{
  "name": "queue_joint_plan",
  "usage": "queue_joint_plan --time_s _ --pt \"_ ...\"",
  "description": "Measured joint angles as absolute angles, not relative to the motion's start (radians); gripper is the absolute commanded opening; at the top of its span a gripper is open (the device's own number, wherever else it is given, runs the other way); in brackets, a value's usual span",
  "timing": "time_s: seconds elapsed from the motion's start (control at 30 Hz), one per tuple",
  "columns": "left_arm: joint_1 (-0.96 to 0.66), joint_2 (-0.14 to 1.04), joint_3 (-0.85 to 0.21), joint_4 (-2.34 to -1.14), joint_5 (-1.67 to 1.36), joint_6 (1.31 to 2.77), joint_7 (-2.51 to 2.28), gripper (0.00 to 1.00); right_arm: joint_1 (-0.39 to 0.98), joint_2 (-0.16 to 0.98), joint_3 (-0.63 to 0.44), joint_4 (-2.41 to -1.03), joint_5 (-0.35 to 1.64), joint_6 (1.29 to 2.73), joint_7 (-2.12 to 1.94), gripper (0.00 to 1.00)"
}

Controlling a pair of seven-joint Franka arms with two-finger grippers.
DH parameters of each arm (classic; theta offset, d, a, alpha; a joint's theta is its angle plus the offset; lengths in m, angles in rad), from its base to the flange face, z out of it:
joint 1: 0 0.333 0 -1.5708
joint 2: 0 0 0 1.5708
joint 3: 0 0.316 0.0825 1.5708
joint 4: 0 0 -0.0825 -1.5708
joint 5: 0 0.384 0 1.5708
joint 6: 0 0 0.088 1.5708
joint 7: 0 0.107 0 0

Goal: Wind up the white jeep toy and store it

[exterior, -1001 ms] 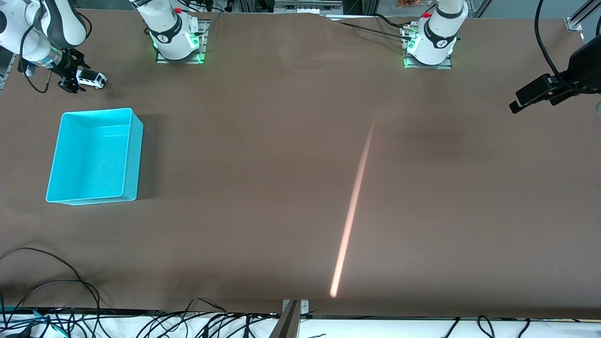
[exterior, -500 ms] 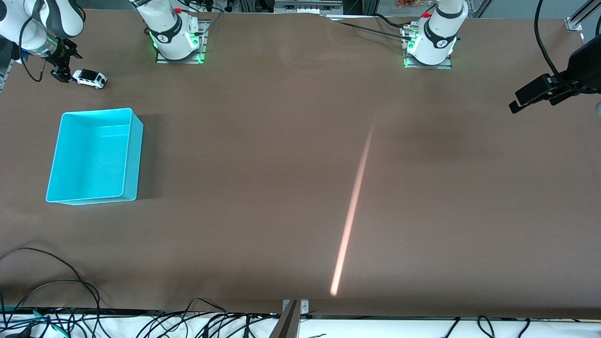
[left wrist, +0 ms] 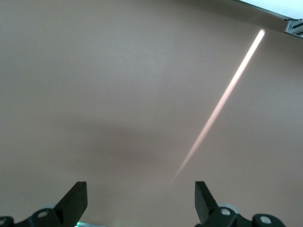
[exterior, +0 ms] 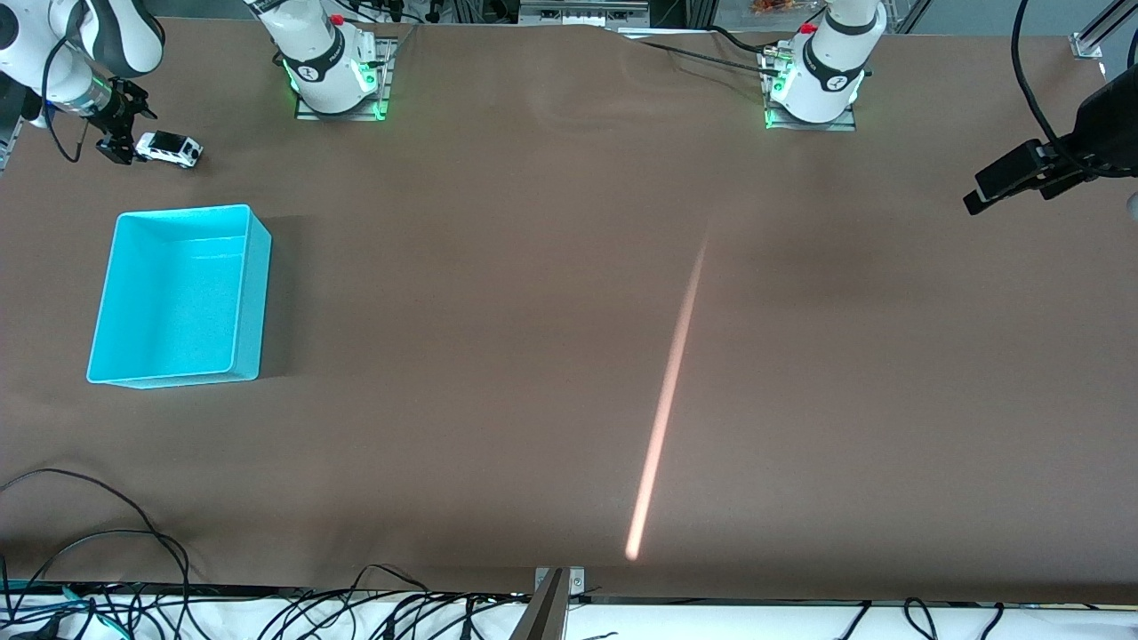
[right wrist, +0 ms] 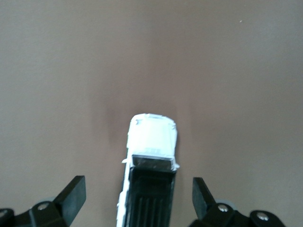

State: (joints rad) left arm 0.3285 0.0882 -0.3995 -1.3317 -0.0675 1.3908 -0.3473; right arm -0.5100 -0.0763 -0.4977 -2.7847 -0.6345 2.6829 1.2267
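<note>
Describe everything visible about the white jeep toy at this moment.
The white jeep toy is a tiny boxy car, white-bodied with a black ribbed roof, dark windows and dark wheels, plastic by the look of it. It sits upright on its wheels on the brown table, toward the right arm's end, farther from the front camera than the cyan bin and apart from it. The open right gripper is at one end of it, fingers either side, not gripping.

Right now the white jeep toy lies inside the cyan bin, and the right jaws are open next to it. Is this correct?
Not quite. The white jeep toy is not inside the cyan bin; the front view shows it on the table, farther from the camera than the bin. The rest holds: the right gripper is beside it with jaws open.
</note>
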Motion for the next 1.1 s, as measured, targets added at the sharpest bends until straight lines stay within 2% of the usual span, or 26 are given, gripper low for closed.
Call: queue_joint_plan --time_s 1.1 --pt "0.328 0.088 -0.411 -1.332 -0.068 1.391 -0.347 1.00 -0.493 0.009 -0.480 -2.825 -0.637 2.802 1.257 1.00"
